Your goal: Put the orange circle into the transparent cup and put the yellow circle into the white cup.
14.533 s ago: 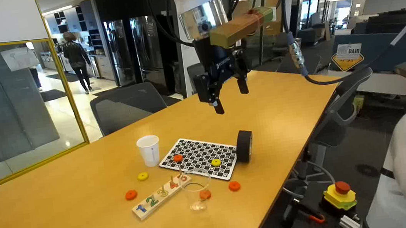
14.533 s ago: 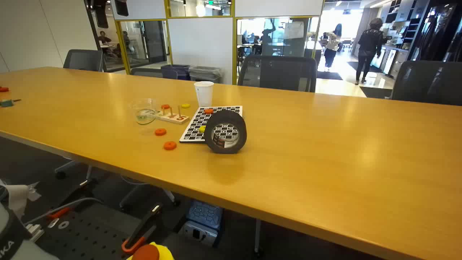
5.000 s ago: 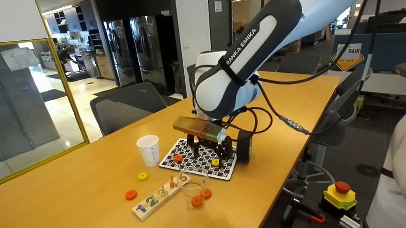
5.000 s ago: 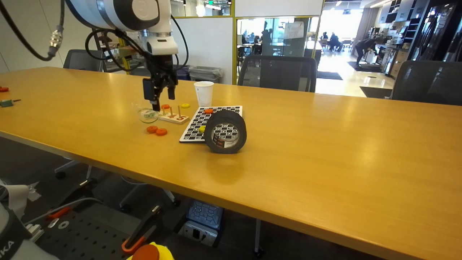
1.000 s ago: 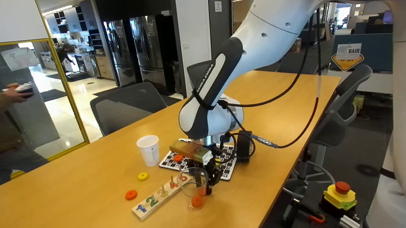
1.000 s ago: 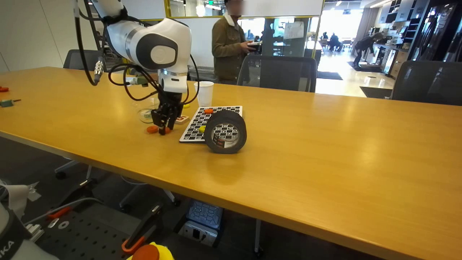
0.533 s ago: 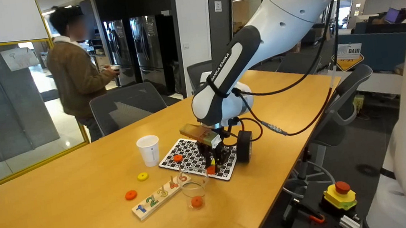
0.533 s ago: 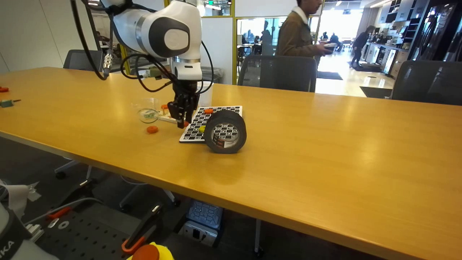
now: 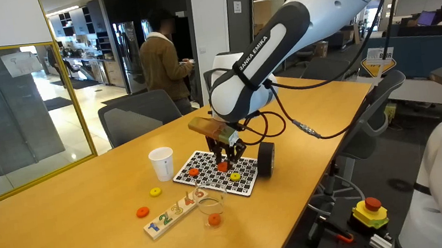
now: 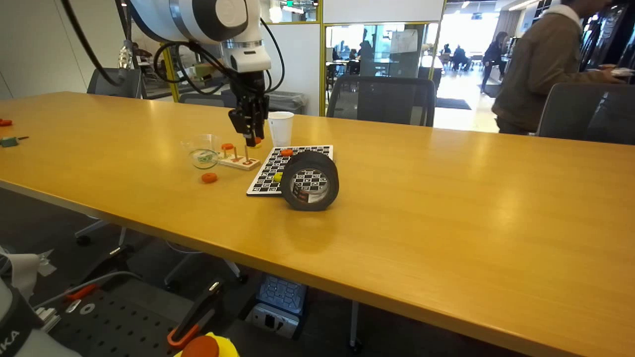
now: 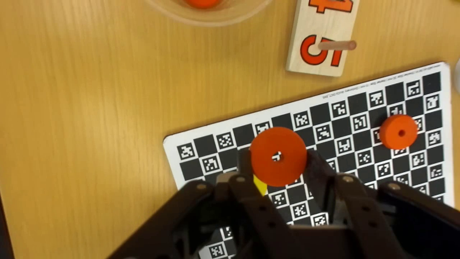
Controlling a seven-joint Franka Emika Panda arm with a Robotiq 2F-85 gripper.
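1. Orange circle (image 11: 278, 171) — pinched at its sides between both fingers (image 11: 320, 169) of gripper (image 11: 280, 161), raised above checkered board (image 9: 202, 161) near the board's edge. Flat face toward wrist camera.
2. Step in hand, as judged: carry to transparent cup (image 9: 210, 207), standing near number board (image 9: 176, 214) — not touching it in wrist view.
3. Another orange circle (image 9: 214, 219) seemingly inside that cup already, seen through the clear wall. Expect a landing on top of it, so no need to push deep.
4. To do it well: lift clear of rim and pegs (image 11: 337, 45) before crossing. Trust wrist view for the rim; faint and easy to misjudge in both exterior views.
5. Centre over the mouth, hold level, lower to just above the rim, then part fingers evenly. Avoid brushing the wall; likely light, easy to tip or slide.
6. Probably next: a yellow circle (image 9: 235, 177) on checkered board or a second yellow circle (image 9: 155, 192) on table (image 9: 92, 241) near white cup (image 9: 162, 165). Can't tell which to use; can't see into white cup.
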